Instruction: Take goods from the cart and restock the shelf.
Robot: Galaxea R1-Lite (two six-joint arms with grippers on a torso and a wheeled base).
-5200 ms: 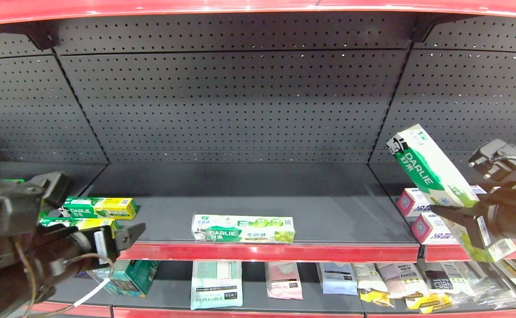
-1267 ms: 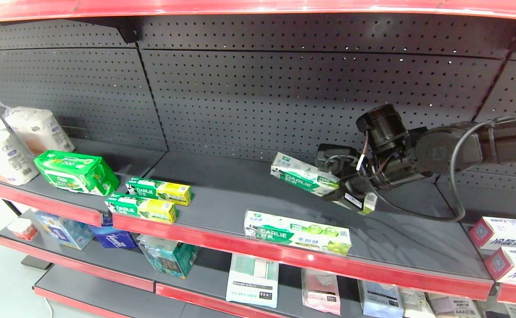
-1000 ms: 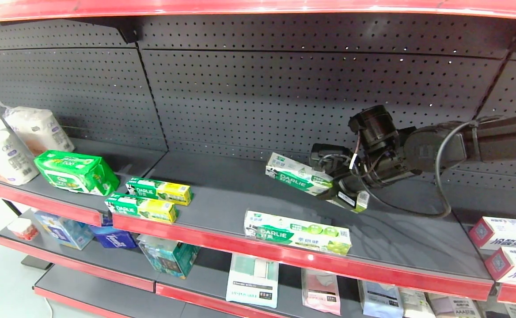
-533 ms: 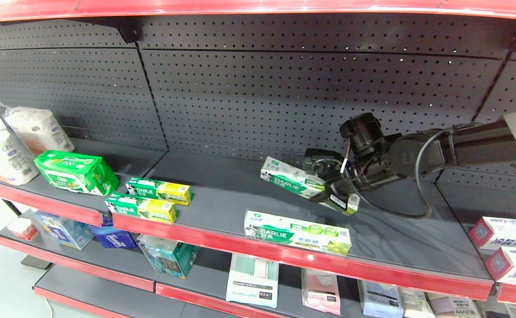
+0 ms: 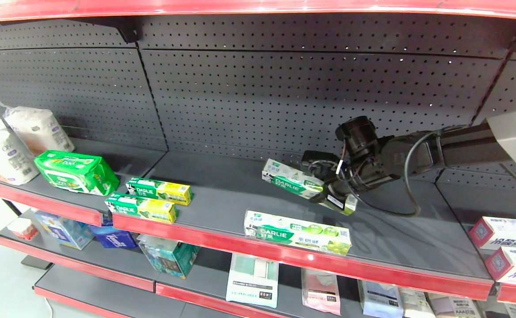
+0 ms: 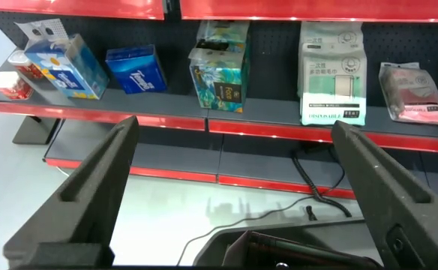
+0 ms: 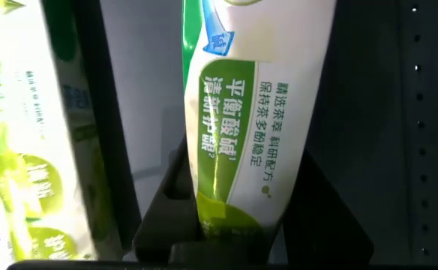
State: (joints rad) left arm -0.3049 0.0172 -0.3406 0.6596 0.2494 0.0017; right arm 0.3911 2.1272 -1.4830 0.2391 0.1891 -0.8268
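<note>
1. The right gripper (image 5: 328, 194) sits right of centre in the head view. Its arm comes in from the right edge, and its jaws are clamped on the held toothpaste box (image 5: 290, 180).
2. The held toothpaste box is green and white, and the grip is near its right end. It is tilted, with the left end higher and pointing toward frame centre. It is over the middle depth of the shelf (image 5: 222, 187); I cannot tell whether it touches the board.
3. In the right wrist view the same box (image 7: 258, 112) runs up the middle of the frame, with black fingers (image 7: 163, 217) on both sides at the bottom.
4. The second toothpaste box (image 5: 297, 232) lies flat at the shelf's front lip, lower centre, just below the held one and apart from it. It also shows at the left edge of the right wrist view (image 7: 31, 165).
5. The left gripper (image 6: 234, 126) has its jaws spread wide with nothing between them, and it faces the lower shelves.
6. Two small green-yellow boxes (image 5: 158, 191) lie at the shelf's left front.
7. A green wipes pack (image 5: 77, 172) and white paper rolls (image 5: 37, 128) are far left.
8. Red-white boxes (image 5: 505, 232) are at the lower right edge.
9. A white-green bag (image 6: 331, 71) and a blue tissue pack (image 6: 136, 67) are on the lower shelf.
</note>
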